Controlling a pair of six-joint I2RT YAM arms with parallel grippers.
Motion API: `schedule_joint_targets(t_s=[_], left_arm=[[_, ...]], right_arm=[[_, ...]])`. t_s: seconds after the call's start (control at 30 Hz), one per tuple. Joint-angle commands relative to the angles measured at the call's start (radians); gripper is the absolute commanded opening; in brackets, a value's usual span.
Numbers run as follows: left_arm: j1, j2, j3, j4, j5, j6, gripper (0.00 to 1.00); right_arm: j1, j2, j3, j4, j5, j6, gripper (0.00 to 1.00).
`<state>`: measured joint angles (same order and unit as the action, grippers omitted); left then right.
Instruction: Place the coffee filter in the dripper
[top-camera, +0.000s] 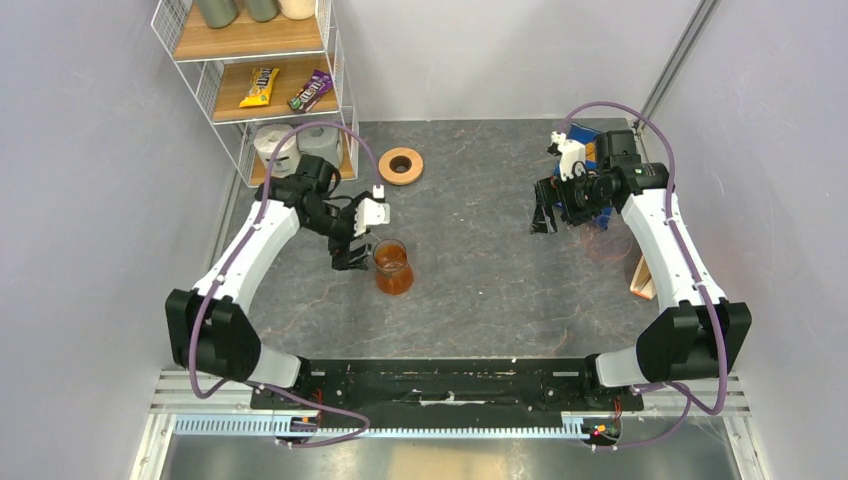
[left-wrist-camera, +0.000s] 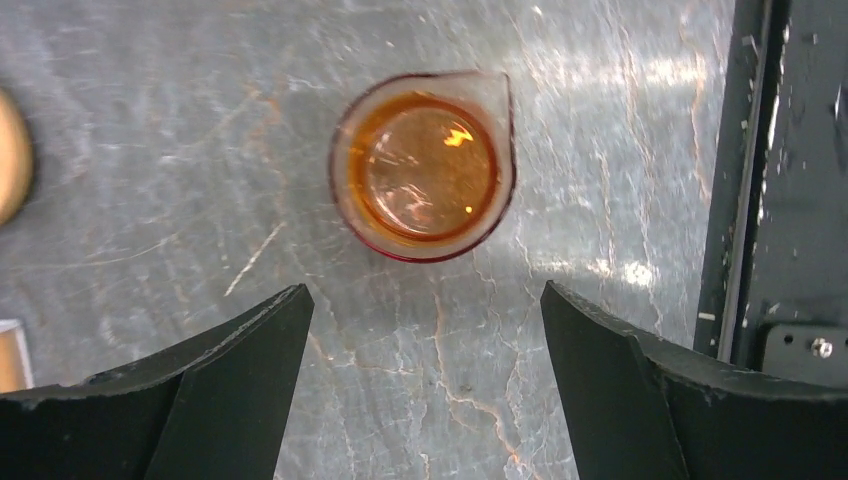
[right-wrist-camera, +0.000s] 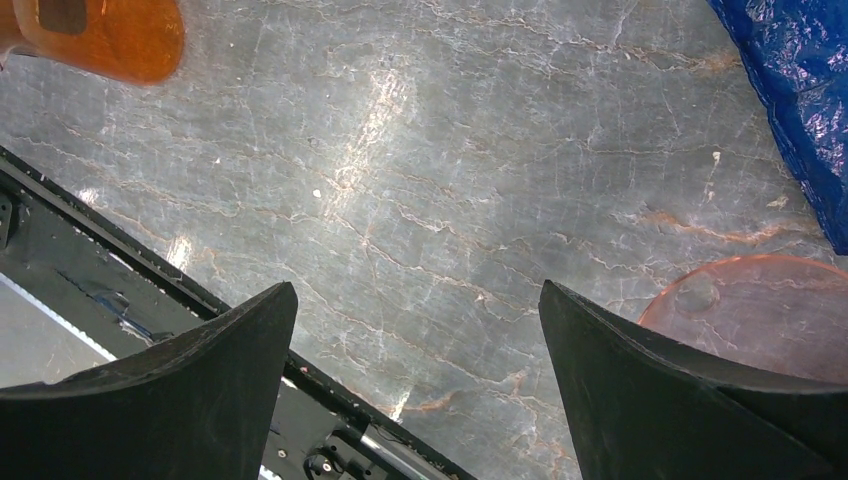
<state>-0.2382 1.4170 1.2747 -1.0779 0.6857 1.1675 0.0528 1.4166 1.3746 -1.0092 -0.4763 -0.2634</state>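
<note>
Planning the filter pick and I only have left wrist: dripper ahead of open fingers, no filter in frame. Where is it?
Observer: The top view shows a light-brown wedge, likely the coffee filter, near the right edge of the table, beside the right arm.
Operator: Right gripper on it?
Observer: No. The right gripper is open and empty, over bare table farther toward the centre.
Operator: Clutter near that gripper?
Observer: The right wrist view shows a blue bag lying off to one side of its fingers.
</note>
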Motion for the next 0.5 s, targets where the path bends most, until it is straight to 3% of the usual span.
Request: schedule_joint_targets(t_s=[0.0,0.17,0.47], left_arm=[[-0.003,0.056,-0.026,-0.052,0.01,0.272,0.9],[0.007,0.099,-0.074,0.038,0.033,0.379,0.79],[-0.008,0.087,-0.167,0.274,0.073,0.223,0.6]], right_arm=[[-0.003,-0.016,-0.005,0.002,-0.023,-0.013,0.99],[-0.003,-0.033,-0.012,-0.014,-0.011,-0.019,0.99],[-0.002,-0.053,-0.029,-0.028,0.005,-0.031,0.99]])
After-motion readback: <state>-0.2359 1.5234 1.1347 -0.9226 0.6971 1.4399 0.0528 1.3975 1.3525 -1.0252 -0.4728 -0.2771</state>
